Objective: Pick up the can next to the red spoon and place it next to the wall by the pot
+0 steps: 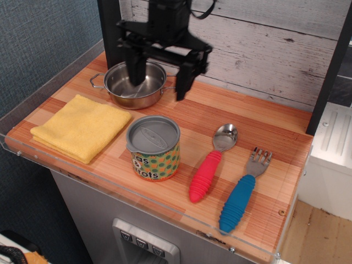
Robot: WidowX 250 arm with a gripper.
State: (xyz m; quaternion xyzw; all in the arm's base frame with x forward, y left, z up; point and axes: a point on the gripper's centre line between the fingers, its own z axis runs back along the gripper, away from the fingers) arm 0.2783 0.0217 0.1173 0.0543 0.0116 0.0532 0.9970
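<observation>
The can point(154, 147), a short tin with a grey lid and a yellow dotted label, stands upright near the counter's front edge. The red spoon point(212, 161) lies just right of it. The steel pot point(135, 83) sits at the back left, close to the whitewashed plank wall point(264, 52). My gripper point(159, 82) is open and empty, its two black fingers spread wide. It hangs above and behind the can, in front of the pot, partly covering the pot's right side.
A folded yellow cloth point(81, 127) lies left of the can. A blue-handled fork point(243, 190) lies right of the spoon. A clear acrylic rim point(49, 82) edges the counter at left and front. A dark post point(111, 33) stands behind the pot.
</observation>
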